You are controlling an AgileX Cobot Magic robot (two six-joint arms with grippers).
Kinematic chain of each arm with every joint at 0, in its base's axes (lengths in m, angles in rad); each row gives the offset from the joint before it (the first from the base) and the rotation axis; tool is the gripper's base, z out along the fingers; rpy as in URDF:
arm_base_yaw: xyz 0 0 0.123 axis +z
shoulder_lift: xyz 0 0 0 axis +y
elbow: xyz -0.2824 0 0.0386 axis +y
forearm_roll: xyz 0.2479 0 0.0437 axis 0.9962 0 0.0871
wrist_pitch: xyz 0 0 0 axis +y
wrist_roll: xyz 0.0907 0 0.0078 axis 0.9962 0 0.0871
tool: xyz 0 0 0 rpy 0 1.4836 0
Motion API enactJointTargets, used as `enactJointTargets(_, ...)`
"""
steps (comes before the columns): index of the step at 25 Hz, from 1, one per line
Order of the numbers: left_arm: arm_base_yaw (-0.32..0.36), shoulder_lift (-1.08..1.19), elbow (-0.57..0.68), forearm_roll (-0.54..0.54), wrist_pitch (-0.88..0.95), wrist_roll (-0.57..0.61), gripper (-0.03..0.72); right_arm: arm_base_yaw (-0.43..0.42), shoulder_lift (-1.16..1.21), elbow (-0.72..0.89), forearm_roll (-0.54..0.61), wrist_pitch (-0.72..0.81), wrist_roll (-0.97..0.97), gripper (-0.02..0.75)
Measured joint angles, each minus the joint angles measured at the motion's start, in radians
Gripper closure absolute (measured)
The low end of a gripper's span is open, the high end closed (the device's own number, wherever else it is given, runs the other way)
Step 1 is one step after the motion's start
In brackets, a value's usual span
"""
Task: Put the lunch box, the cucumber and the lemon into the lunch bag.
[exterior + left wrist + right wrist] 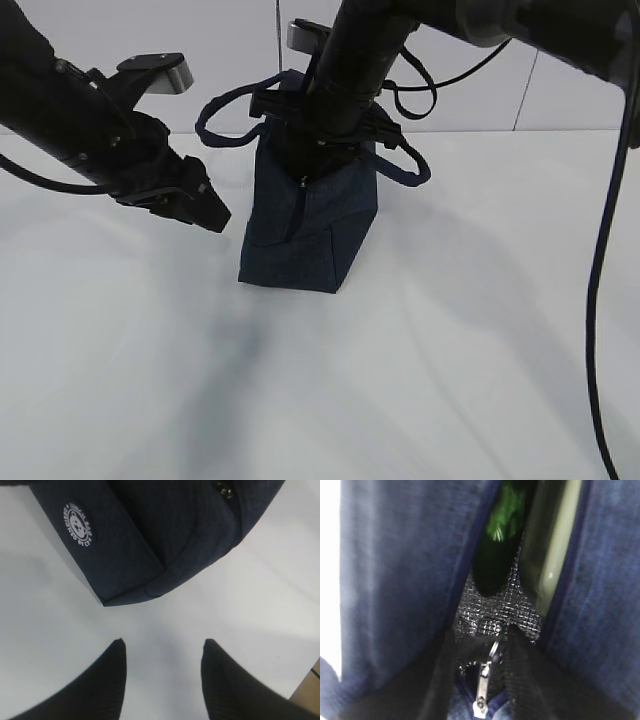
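The dark blue lunch bag is standing upright on the white bench, near the middle and toward the back. Its two loop handles are sticking out to the sides.

The right gripper is reaching down into the open top of the bag. In the right wrist view its two dark fingers are sitting apart at the bag's mouth, on either side of the zipper pull, which is showing between them. Whether it is gripping anything, I cannot tell.

Inside the bag, the cucumber is lying against the shiny silver lining. Right beside it, the lunch box is standing on its edge, with its pale green lid showing. The lemon is not showing in any view.

The left gripper is hanging above the bench, just left of the bag and not touching it. Its fingers are standing half apart and holding nothing. The bag's round white logo is showing in the left wrist view.
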Motion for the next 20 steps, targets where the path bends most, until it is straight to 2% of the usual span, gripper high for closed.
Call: enactJointTargets(20, 0.000, 0.000, 0.000, -0.002, -0.002, 0.000, 0.335, 0.000, 0.048, -0.006, 0.014, 0.000, 0.001, 0.494)
